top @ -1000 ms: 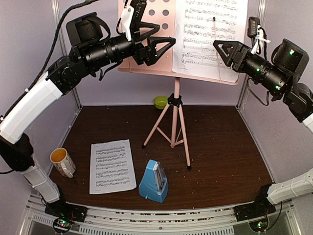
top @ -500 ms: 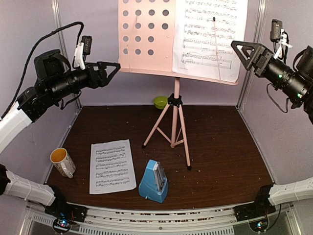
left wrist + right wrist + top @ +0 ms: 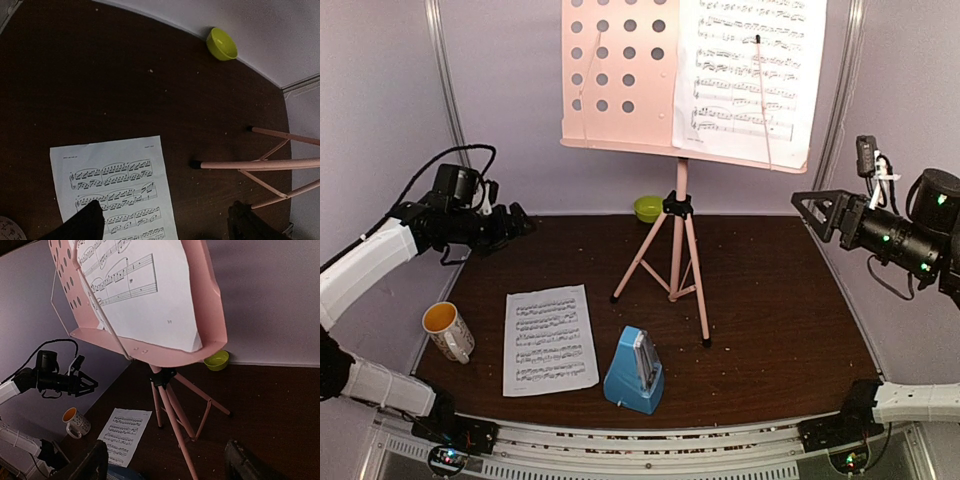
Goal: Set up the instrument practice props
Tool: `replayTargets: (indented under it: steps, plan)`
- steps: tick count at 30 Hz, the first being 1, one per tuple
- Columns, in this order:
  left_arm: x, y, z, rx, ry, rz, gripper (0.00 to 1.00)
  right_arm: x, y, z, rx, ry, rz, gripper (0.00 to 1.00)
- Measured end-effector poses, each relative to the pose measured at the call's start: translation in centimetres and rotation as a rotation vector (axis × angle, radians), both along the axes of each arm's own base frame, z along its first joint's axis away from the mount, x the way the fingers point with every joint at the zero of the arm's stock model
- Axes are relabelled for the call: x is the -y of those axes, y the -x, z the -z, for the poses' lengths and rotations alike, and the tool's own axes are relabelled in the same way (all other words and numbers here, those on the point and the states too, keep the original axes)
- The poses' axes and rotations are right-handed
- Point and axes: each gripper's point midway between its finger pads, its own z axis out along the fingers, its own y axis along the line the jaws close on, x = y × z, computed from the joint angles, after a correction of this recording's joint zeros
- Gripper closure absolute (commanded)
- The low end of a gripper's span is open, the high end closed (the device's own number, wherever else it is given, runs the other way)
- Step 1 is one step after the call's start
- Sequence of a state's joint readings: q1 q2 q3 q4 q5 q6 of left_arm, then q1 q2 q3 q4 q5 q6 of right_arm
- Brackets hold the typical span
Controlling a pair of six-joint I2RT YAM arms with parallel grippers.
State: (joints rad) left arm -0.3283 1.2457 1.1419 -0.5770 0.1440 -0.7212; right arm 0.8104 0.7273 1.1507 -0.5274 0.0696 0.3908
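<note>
Pink music stand point(image 3: 680, 250): upright on its tripod, just past the centre of the table point(image 3: 780, 310) toward 12 o'clock, feet splayed so the tall top stays balanced
Perforated desk point(image 3: 620, 80): leaning back, with a lip along its lower edge so paper can rest there without sliding off
First sheet-music page point(image 3: 750, 70): on the desk's right half, bottom edge on the lip, with a thin wire holder point(image 3: 763, 100) across it to pin it; the left half is bare, holes showing
Second sheet-music page point(image 3: 550, 338): flat on the table at 8 o'clock, print up, close to the stand; I judge it belongs on the bare half
Blue metronome point(image 3: 635, 372): upright at 6 o'clock near my bases, just beside the loose page's lower right corner
White mug point(image 3: 448, 330): 9 o'clock, just left of the loose page, no part of my job
Lime-green bowl point(image 3: 647, 208): 12 o'clock by the back wall, behind the tripod, likewise left alone
Left gripper point(image 3: 520, 224): low at 10 o'clock, jaws apart with nothing between them; my wrist camera looks down on the loose page, a fair spot to reach for it
Right gripper point(image 3: 810, 205): 3 o'clock, jaws wide and empty, off the desk, facing the stand
Progress: roughly halfway, I judge; one page up, one down
Risk: flat paper gives my fingers little edge, and a tripod leg lies close to that reach
</note>
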Motion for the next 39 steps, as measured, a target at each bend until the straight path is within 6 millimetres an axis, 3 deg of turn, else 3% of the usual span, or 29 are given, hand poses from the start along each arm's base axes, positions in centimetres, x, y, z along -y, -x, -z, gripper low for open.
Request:
replayTargets:
  steps: [10, 14, 23, 28, 33, 39]
  plan:
    - [-1.2, 2.7, 13.1, -0.374, -0.038, -0.013, 0.11, -0.5, -0.5, 8.5, -0.174, 0.073, 0.017, 0.19]
    - [-2.7, 4.2, 16.4, -0.463, -0.048, -0.044, 0.08, -0.9, -0.6, 10.7, -0.219, 0.099, 0.009, 0.19]
    - [-6.7, 2.5, 20.4, -0.525, -0.07, -0.089, 0.07, -2.0, -0.9, 11.4, -0.241, 0.09, -0.015, 0.18]
    - [-7.8, 0.6, 21.4, -0.523, -0.093, -0.051, 0.1, -2.8, -1.4, 12.0, -0.256, 0.102, -0.025, 0.19]
    - [-6.4, -1.4, 21.3, -0.467, -0.041, 0.046, 0.17, -2.9, -1.5, 12.1, -0.258, 0.105, -0.025, 0.18]
    - [-2.1, -1.4, 21.1, -0.378, 0.072, 0.185, 0.18, -3.0, -1.7, 12.3, -0.261, 0.112, -0.024, 0.18]
